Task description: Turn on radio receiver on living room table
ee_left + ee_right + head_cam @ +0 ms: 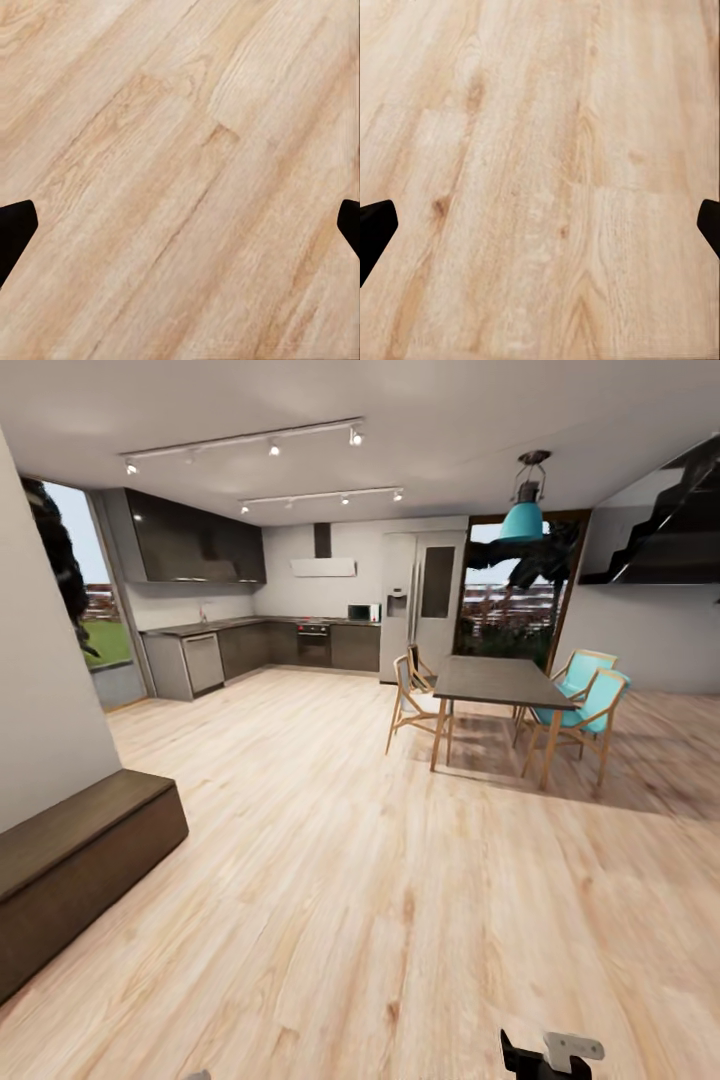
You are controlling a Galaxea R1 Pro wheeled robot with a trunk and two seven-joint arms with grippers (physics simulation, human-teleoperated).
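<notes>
The red radio receiver and the glossy grey coffee table are out of view. In the left wrist view my left gripper (180, 229) is open, its dark fingertips (15, 225) far apart at the picture's edges, with only wooden floor between them. My right gripper (540, 229) is open the same way over bare floorboards, nothing held. Part of my right arm's end (548, 1054) shows at the bottom of the head view.
A long dark-brown low cabinet (70, 865) stands along the wall at left. A dining table (497, 682) with wooden and teal chairs (590, 710) stands ahead right. The kitchen counter (260, 645) and fridge (420, 600) line the far wall. Light wood floor (340, 880) stretches ahead.
</notes>
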